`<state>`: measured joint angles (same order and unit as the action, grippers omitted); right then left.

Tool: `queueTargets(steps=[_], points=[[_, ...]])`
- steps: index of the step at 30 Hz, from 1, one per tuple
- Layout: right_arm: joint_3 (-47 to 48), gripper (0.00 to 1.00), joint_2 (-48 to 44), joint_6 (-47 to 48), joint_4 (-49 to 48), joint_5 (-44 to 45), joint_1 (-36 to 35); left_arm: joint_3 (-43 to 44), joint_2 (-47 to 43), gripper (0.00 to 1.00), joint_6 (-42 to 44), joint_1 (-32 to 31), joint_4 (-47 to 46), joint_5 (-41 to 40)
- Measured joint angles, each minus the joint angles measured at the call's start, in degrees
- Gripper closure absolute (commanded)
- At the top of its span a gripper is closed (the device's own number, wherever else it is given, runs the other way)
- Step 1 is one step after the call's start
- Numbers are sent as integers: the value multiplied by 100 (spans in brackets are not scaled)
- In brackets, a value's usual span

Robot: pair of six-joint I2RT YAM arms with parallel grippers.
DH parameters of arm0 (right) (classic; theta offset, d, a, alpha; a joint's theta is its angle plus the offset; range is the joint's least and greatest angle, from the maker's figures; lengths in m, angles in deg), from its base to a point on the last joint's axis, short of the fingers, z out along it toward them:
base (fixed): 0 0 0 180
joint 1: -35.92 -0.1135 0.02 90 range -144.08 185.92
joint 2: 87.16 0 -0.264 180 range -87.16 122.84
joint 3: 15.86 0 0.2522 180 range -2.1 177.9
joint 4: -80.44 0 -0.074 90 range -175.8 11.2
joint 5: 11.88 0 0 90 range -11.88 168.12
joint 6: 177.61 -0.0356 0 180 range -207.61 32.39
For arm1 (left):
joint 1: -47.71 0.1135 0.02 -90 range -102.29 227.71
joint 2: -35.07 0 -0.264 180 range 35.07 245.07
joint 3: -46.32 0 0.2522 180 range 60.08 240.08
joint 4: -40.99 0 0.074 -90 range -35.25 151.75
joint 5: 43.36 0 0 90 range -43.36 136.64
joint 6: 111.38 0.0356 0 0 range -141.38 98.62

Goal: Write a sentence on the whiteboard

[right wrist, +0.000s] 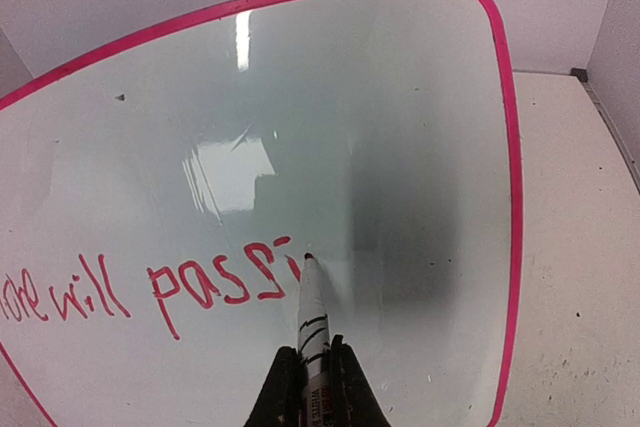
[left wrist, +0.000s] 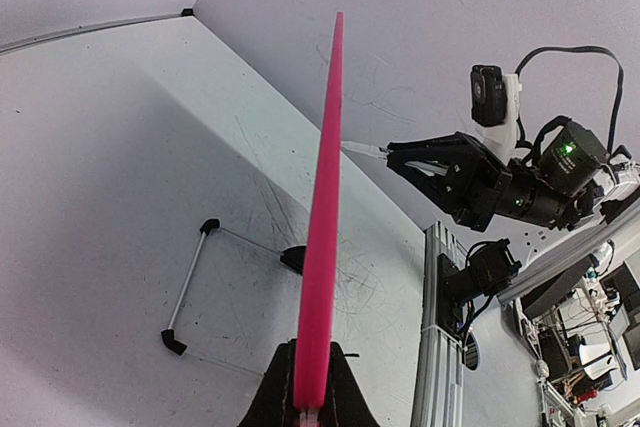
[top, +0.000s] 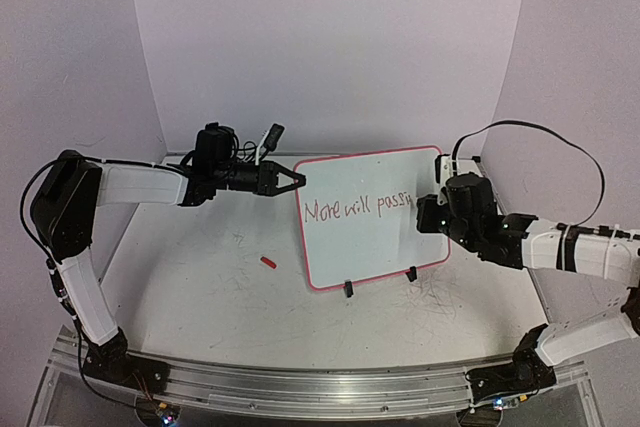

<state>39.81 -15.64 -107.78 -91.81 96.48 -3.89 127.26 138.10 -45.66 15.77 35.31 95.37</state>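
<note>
Handwriting in thin red marker, the sentence (top: 358, 209) runs in one line across the middle of the rectangular glossy white whiteboard (top: 385, 252), which has rounded corners and a thin red-pink rim. It reads roughly "More will passi". The whiteboard stands on edge on the scuffed white desk (top: 200, 292), propped on two small black clip feet (top: 348, 289) at its lower rim.

The left tool (top: 297, 179) is at the whiteboard's left rim, its fingers pressed together on the pink edge, which the left wrist view shows edge-on between them. The right tool (right wrist: 312, 379) is in front of the whiteboard's right half, pinching a white marker pen with black bands (right wrist: 312, 312). The pen's tip touches the whiteboard just after the last red letter.

A small red cap (top: 268, 262) lies on the desk just left of the whiteboard's lower left corner.
</note>
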Motion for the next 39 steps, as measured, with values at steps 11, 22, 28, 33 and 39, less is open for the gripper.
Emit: queueTargets(steps=[11,22,28,33,39], points=[[-25,100,-19,-3,-1,11,0,0,0,100,0,0,1,0],[-275,100,-167,-91,88,23,0,0,0,100,0,0,-1,1],[-269,100,-145,-74,61,106,0,0,0,100,-1,0,1,-1],[-148,100,-12,-36,-39,191,0,0,0,100,-20,-2,16,-21],[-28,100,52,49,-125,214,4,0,0,100,-17,-4,13,-22]])
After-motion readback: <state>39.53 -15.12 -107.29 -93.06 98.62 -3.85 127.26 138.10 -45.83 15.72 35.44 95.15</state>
